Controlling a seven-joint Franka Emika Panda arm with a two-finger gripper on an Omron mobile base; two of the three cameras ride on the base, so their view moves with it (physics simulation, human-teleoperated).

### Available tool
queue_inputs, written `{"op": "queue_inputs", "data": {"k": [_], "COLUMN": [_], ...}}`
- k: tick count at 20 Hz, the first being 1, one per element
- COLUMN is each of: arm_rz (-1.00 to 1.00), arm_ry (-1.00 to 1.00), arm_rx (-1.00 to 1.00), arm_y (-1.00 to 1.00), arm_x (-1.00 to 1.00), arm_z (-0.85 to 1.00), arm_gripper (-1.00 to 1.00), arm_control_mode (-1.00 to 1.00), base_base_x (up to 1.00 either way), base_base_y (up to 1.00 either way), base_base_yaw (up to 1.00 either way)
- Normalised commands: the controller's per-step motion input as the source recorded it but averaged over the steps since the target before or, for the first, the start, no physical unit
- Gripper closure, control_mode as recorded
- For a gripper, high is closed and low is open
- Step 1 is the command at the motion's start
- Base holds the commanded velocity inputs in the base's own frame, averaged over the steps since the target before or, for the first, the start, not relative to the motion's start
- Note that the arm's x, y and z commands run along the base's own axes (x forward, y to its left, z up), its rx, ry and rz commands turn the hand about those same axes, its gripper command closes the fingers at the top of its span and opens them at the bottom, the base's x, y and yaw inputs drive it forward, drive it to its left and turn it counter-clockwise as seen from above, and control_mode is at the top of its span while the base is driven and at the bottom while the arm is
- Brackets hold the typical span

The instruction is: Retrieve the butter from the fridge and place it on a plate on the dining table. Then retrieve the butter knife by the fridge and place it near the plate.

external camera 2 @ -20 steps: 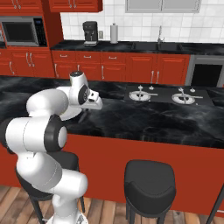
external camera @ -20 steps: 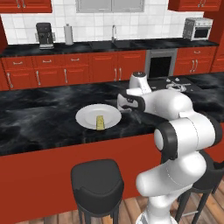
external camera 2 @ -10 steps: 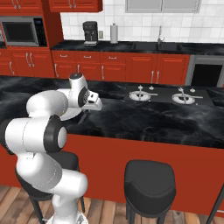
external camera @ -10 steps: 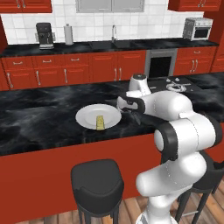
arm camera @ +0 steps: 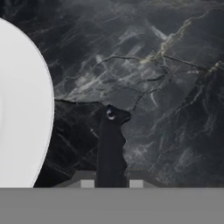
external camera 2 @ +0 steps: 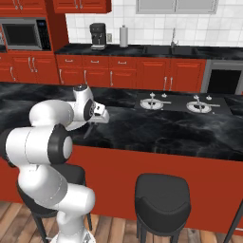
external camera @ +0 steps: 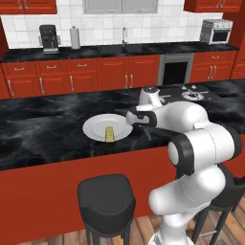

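Holding the knife (arm camera: pixel 111 146) beside the plate (external camera: pixel 98 126) — no readable labels.

The bench (external camera: pixel 43 129) has a polished black marble top with fine white veins and plain matt red sides. On it, the plate (external camera: pixel 98 125) looks like smooth white glazed ceramic, and the butter (external camera: pixel 110 133) on the plate is a dull, waxy yellow. Beside the plate, the knife (arm camera: pixel 111 144) in the tool (arm camera: pixel 111 183) looks dark and matt. Below the bench, the stool (external camera: pixel 106 198) has a smooth black seat over a wooden plank floor (external camera: pixel 110 237).
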Motion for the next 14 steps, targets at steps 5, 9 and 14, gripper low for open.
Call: {"op": "queue_inputs", "data": {"k": [5, 9, 14], "arm_rz": [0.00, 0.03, 0.01], "arm_ry": [0.00, 0.00, 0.00], "arm_rx": [0.00, 0.00, 0.00], "arm_y": [0.00, 0.00, 0.00], "arm_x": [0.09, 0.25, 0.41], "arm_z": [-0.01, 0.00, 0.00], "arm_gripper": [1.00, 1.00, 1.00], "arm_control_mode": [-1.00, -1.00, -1.00], "base_base_x": [0.00, 0.00, 0.00], "base_base_y": [0.00, 0.00, 0.00], "base_base_yaw": [0.00, 0.00, 0.00]}}
